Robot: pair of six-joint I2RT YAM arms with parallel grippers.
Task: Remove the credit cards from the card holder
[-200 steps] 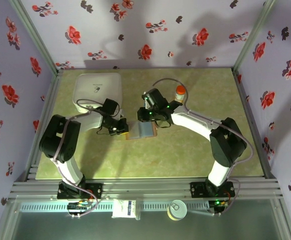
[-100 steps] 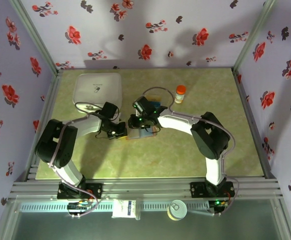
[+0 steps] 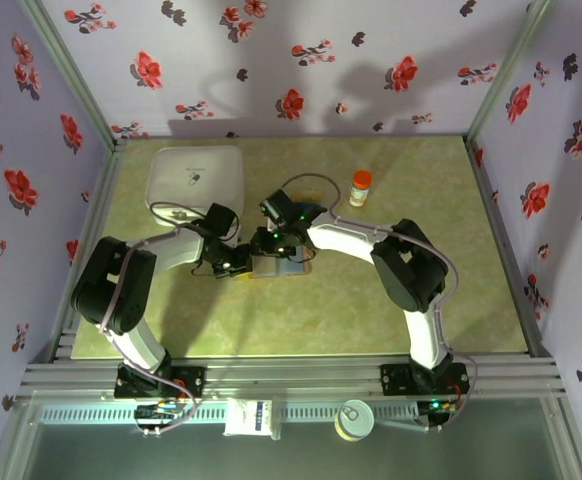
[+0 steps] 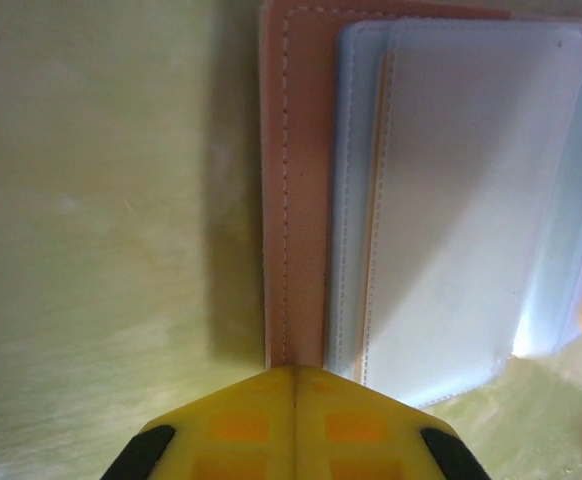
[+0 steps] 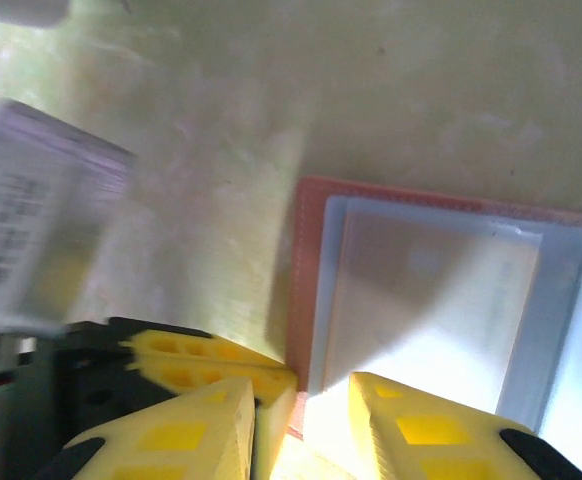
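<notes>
1. Card holder (image 3: 281, 266) – it lies open and flat in the middle of the counter (image 3: 371, 310), with the two hands meeting over its left part. Its tan border (image 4: 291, 180) and blue-grey pockets (image 4: 471, 200) face up.
2. A pale card (image 5: 431, 285) sits inside one pocket; I cannot make out any other cards.
3. The left hand (image 4: 294, 372) is at the end of the tan border, with its tips right at the holder's edge. I cannot tell whether they press on it or hang just above.
4. The right hand (image 5: 306, 400) is just beside the left one, and the corner of the border and pocket lies under the gap between its fingers.
5. Bare counter lies open to the near side and to the right. The white container (image 3: 196, 180) is back-left, and the orange-capped bottle (image 3: 360, 187) is back-right – both stand apart from the holder.
6. The left hand's fingers are pressed together with nothing between them. The right hand's fingers stand apart, clamped on nothing.
</notes>
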